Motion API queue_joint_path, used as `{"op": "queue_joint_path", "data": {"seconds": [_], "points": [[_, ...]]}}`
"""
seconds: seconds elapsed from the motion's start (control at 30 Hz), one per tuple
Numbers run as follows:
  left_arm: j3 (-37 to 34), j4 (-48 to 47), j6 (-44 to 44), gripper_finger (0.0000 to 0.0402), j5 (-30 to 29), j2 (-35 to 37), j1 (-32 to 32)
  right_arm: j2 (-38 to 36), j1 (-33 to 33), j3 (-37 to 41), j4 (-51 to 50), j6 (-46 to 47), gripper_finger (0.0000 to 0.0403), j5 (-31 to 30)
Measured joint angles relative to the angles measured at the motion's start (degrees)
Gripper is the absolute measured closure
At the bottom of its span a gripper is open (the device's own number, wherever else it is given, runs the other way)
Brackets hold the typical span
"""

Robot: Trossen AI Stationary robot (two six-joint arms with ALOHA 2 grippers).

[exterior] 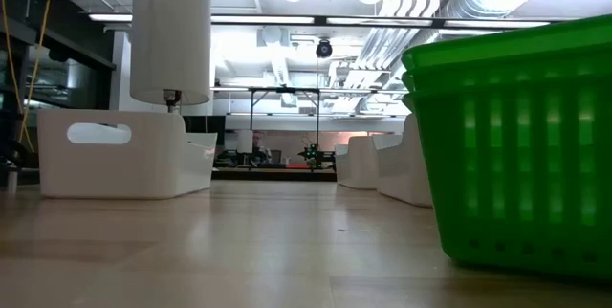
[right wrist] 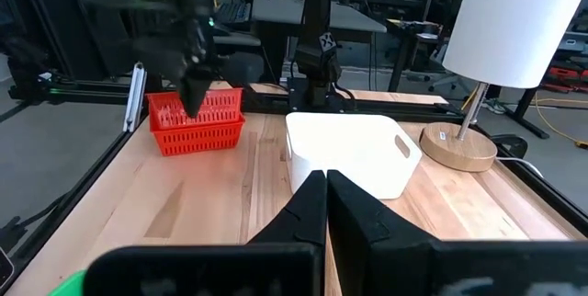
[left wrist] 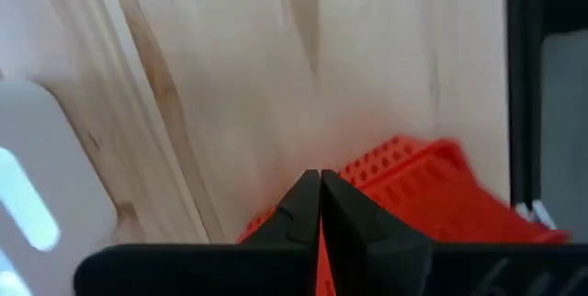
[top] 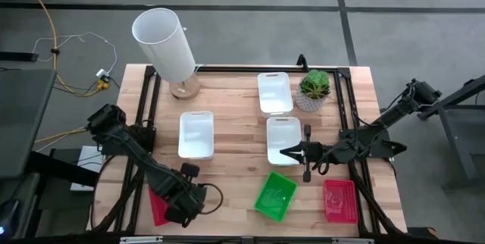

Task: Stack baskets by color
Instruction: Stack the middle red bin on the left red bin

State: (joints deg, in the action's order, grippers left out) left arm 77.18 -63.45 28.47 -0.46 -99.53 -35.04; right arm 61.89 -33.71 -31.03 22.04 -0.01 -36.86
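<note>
The left gripper (left wrist: 320,206) has its fingers pressed together on the wall of a red basket (top: 158,206) at the lower left of the high view, at the table's (top: 235,107) edge; in the right wrist view that basket (right wrist: 195,119) looks like a stack, with the gripper down on its rim. The right gripper (top: 288,152) is closed on nothing, over the right-centre white basket (top: 283,136). Another white basket (top: 273,91) lies above it; a third (top: 196,133) sits centre-left. The green baskets (top: 275,195) stand lower centre; another red basket (top: 340,199) lies lower right.
</note>
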Motion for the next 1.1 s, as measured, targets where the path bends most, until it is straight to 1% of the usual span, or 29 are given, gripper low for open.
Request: {"op": "queue_joint_path", "data": {"seconds": [0.13,0.3,0.4,0.5,0.57,0.67,0.8,0.93,1.0,1.1], "points": [[-3.0,-0.2,-0.1,0.0401,4.0,0.0,1.0,0.0,0.0,0.0,0.0,0.0,0.0403,0.0],[-5.1,-0.2,-0.1,0.0401,5.2,0.0,1.0,0.0,0.0,0.0,0.0,0.0,0.0403,0.0],[-5.2,-0.1,-0.1,0.0401,6.4,0.0,1.0,0.0,0.0,0.0,0.0,0.0,0.0403,0.0],[-5.2,-0.3,-0.1,0.0401,9.9,0.0,1.1,0.0,0.0,0.0,0.0,0.0,0.0403,0.0],[-5.2,-1.5,0.3,0.0401,12.3,0.0,1.3,0.0,0.0,0.0,0.0,0.0,0.0403,0.0],[-4.9,-4.4,1.1,0.0401,13.4,0.0,1.6,0.0,0.0,0.0,0.0,0.0,0.0403,0.0],[-3.2,-6.2,-0.1,0.0401,13.3,0.0,1.7,0.0,0.0,0.0,0.0,0.0,0.0403,0.0],[1.4,-9.3,0.4,0.0401,12.2,0.0,1.4,0.0,0.0,0.0,0.0,0.0,0.0403,0.0],[4.7,-11.8,2.0,0.0401,10.2,0.0,0.5,0.0,0.0,0.0,0.0,0.0,0.0403,0.0],[9.2,-13.3,4.8,0.0401,4.3,0.0,-2.6,0.0,0.0,0.0,-0.2,0.0,0.0403,0.0]]}}
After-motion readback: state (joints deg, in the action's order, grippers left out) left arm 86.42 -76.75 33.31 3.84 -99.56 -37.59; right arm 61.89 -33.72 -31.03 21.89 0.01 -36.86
